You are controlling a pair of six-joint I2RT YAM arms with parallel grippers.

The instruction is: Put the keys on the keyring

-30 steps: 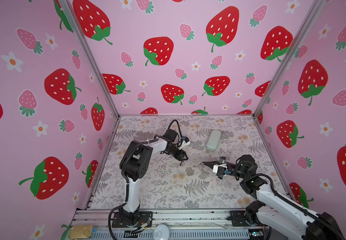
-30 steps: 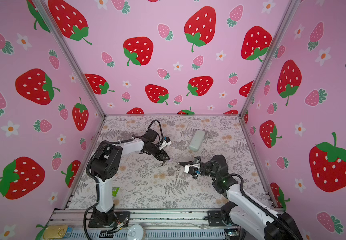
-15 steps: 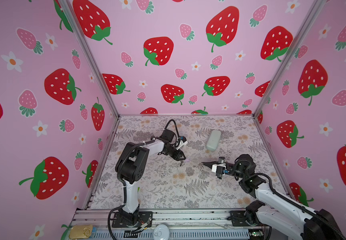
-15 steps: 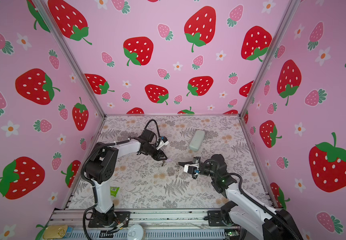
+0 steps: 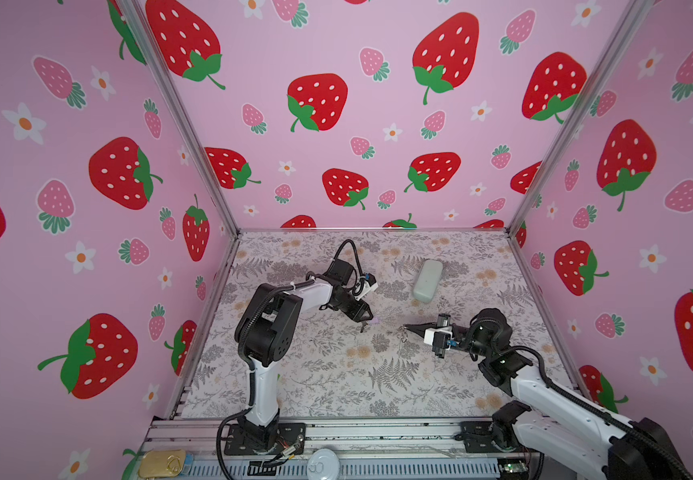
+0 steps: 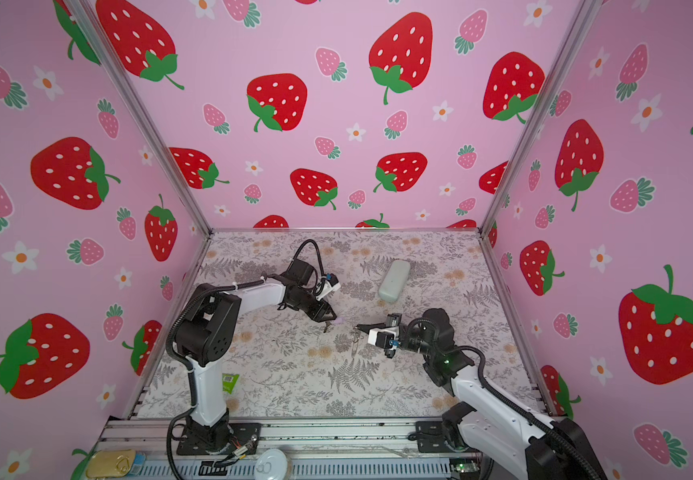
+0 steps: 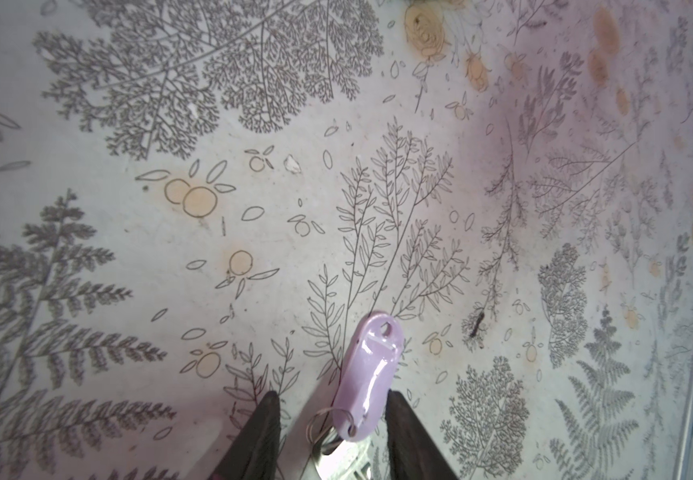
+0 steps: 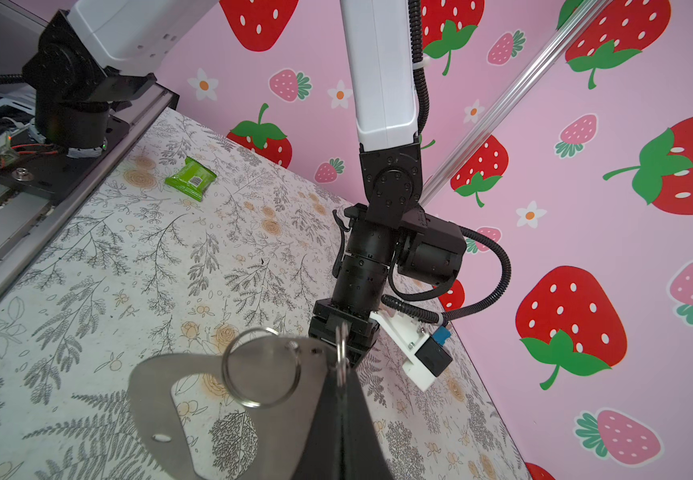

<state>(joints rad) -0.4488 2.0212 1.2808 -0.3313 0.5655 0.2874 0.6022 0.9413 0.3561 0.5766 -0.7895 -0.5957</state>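
The keys (image 7: 372, 365) are a lilac tag on a small ring with a metal key. They stick out from between the fingers of my left gripper (image 7: 333, 397), which is part open around them just above the mat. In both top views this gripper (image 5: 363, 322) (image 6: 328, 322) is mid-table, the lilac tag (image 5: 374, 320) at its tip. The keyring (image 8: 157, 399), a flat grey loop with silvery split rings (image 8: 261, 368), hangs from my right gripper (image 8: 341, 374), shut on its edge. In a top view the right gripper (image 5: 406, 329) points at the left one across a short gap.
A pale grey-green case (image 5: 428, 279) lies behind the right gripper. A green packet (image 6: 229, 382) lies by the left arm's base. A yellow tin (image 5: 162, 463) and a white lid (image 5: 323, 467) sit on the front rail. Pink strawberry walls close three sides.
The left gripper has hardly moved and is still at the keys. The right gripper has hardly moved and still holds the keyring.
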